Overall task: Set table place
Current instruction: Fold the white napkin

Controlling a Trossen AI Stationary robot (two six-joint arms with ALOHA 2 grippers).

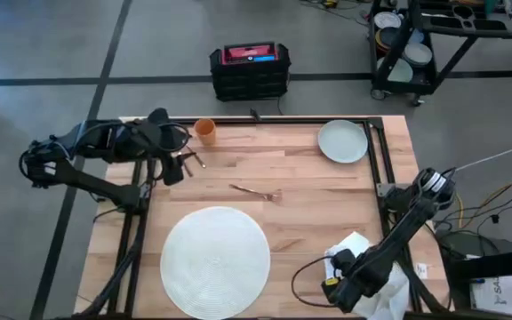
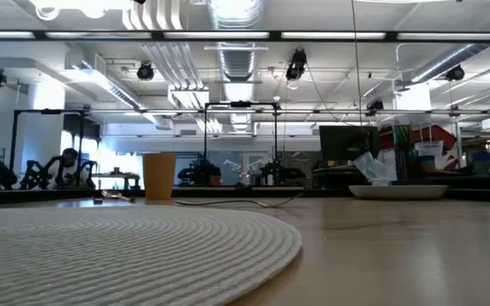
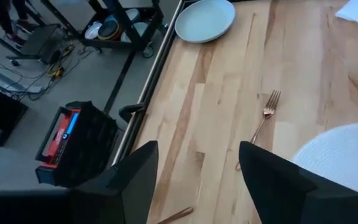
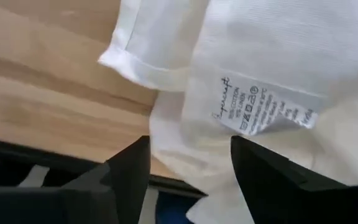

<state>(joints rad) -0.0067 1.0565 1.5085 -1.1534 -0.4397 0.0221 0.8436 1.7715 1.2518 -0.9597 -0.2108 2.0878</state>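
**Place setting barely started, right hand going for the napkin**

High view first: the worktop [image 1: 309,182] carries the big round white mat [image 1: 215,251] at about 6 o'clock, near the front edge, with nothing on it yet. The pale plate [image 1: 342,141] sits up at 1 o'clock by the back rail, the orange cup [image 1: 204,131] at 11 o'clock, and a fork [image 1: 256,191] lies near the middle, just beyond the mat. A crumpled white cloth napkin [image 1: 356,247] is at 4 o'clock, hanging partly over the front right corner. The left hand [image 1: 174,164] hovers near the cup at roughly 10 o'clock; the right hand [image 1: 338,283] is down over the napkin.

Low view: mostly the mat's woven edge [image 2: 134,242] filling the front, cup [image 2: 159,176] standing upright behind it, plate [image 2: 398,191] far off to the side. No arm shows here.

Left wrist view: the left hand's fingers [image 3: 278,177] are spread wide with nothing between them, looking across the boards at the fork [image 3: 263,121], the plate [image 3: 205,20] and a slice of the mat [image 3: 347,155].

Right wrist view: fingers [image 4: 263,171] wide apart too, right above the napkin [image 4: 260,62], care label showing. Not gripping yet.

My read: this is the reach for the napkin, very early in the job. Next it needs to drop and pinch a fold, not the part dangling off the edge, then carry it beside the mat.
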